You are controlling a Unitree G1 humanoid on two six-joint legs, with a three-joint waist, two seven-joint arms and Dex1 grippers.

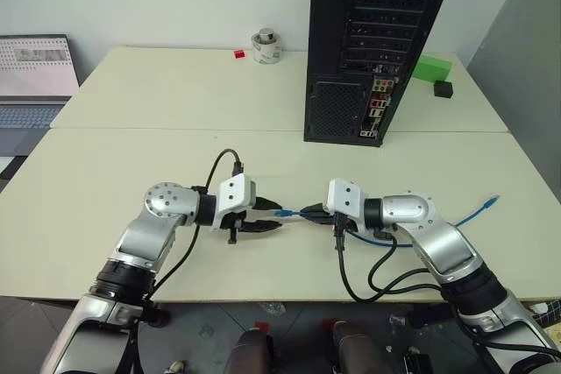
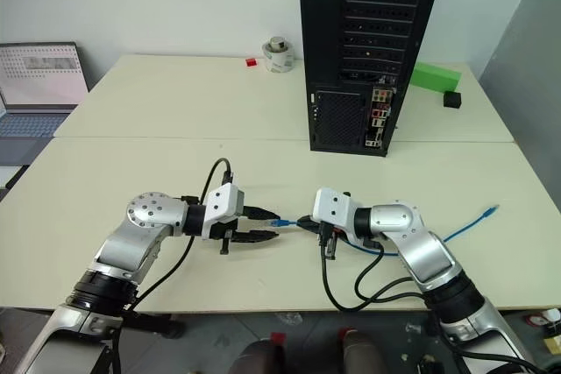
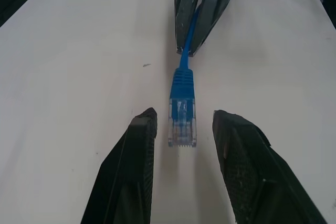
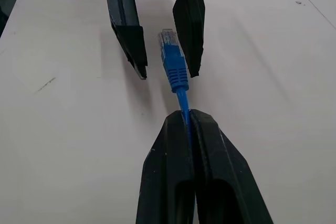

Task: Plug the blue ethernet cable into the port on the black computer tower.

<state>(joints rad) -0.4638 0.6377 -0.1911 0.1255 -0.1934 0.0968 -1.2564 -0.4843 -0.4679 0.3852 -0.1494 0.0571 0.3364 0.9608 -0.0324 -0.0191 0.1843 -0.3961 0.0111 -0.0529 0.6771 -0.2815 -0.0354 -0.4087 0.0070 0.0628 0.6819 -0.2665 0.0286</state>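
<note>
On the near half of the cream table (image 1: 114, 155), the two grippers face each other tip to tip with a short stretch of the blue ethernet cable (image 1: 473, 214) strung between them. The right gripper (image 4: 185, 116) has its two black fingers pressed together on the cord just behind the plug's blue boot, so the clear plug (image 3: 182, 121) sticks out past its tips toward the other arm. The left gripper (image 3: 181, 121) stands partly apart, one finger on either side of that plug; a gap shows on both sides, and neither of its fingers (image 3: 137, 150) touches the plug. The plug hangs just above the tabletop, roughly level, its clear end pointing into the left gripper's opening. Behind the right gripper the cable runs under that arm and out across the table to the robot's right, where its far end (image 1: 494, 201) lies free on the surface. The black computer tower (image 1: 372, 41) stands upright on the far half of the table, well apart from both grippers, its back panel turned toward the robot with perforated slot covers, a mesh vent and a narrow strip of coloured connectors (image 1: 378, 107) low on its right side. To the tower's right lie a green block (image 1: 431, 67) and a small black box (image 1: 443, 88); to its left sit a roll of tape (image 1: 266, 46) and a small red piece (image 1: 238, 54). An open laptop (image 1: 35, 76) sits off the table's far left edge.
</note>
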